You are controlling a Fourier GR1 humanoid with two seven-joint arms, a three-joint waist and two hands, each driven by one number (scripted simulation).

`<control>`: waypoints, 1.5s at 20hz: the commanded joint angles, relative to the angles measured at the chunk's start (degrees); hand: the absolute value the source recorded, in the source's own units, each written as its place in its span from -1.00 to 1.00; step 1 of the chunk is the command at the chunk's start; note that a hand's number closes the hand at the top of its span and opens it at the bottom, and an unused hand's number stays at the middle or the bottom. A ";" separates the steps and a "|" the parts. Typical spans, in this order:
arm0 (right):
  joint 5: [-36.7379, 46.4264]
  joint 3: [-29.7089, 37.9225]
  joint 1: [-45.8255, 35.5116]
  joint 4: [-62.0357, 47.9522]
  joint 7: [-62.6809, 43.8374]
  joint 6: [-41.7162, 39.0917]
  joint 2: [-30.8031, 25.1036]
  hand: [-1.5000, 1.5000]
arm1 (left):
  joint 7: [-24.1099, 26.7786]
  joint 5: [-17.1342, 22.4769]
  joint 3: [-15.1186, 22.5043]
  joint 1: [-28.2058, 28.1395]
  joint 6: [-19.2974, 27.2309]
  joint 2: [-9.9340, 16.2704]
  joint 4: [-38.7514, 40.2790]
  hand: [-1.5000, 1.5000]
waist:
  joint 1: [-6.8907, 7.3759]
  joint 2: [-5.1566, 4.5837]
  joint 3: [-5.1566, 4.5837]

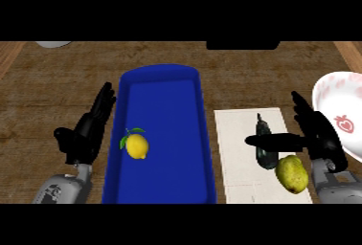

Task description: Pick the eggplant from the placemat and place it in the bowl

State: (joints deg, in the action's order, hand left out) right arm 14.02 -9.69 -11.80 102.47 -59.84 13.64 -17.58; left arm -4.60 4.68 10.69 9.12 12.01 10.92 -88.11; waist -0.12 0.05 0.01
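A brown wooden surface [42, 95] is seen from steeply above. On its right part a pale placemat [237, 143] is laid, and on it the dark eggplant [264, 143] is found, lying lengthwise with its stem end pointing away from the robot. Just beside the eggplant, at its near end, a yellow-green pear-like fruit [292, 173] is placed, partly over the placemat's right edge.

The right hand [314, 131] is held over the placemat's right side with its fingers stretched forward and spread, while its thumb is extended leftward across the eggplant's middle. Nothing is pinched, and whether the thumb touches the eggplant cannot be told. The white bowl [343, 103] with red strawberry marks is seen at the right edge, just beside this hand, and is partly cut off by the frame.

In the middle a long blue tray [163, 76] is set, and a lemon [136, 145] with a green leaf is lying in it. To the tray's left the left hand [88, 129] is shown resting, fingers straight and spread, holding nothing.
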 commanded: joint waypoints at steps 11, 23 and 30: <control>4.16 -0.88 9.49 2.37 3.50 2.14 10.37 -1.00 | -1.18 -2.80 -1.68 -1.53 -1.80 -3.31 -1.96 0.00 | 0.04 0.02 0.00; 8.04 1.84 7.71 -10.17 12.65 3.94 14.56 -1.00 | -1.75 -6.23 -3.36 1.05 -2.72 -6.83 0.30 0.00 | 0.14 -0.06 0.00; 7.72 4.53 6.31 -14.28 9.53 -3.51 8.96 -1.00 | 1.33 -6.04 -5.22 -2.38 -5.15 -4.74 -1.03 0.00 | 0.23 -0.03 -0.01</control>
State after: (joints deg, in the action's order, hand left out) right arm 21.86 -6.38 -4.87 91.00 -49.74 13.30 -6.51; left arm -2.88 -0.39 5.69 7.40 6.68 5.90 -87.33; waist 0.13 0.20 -0.20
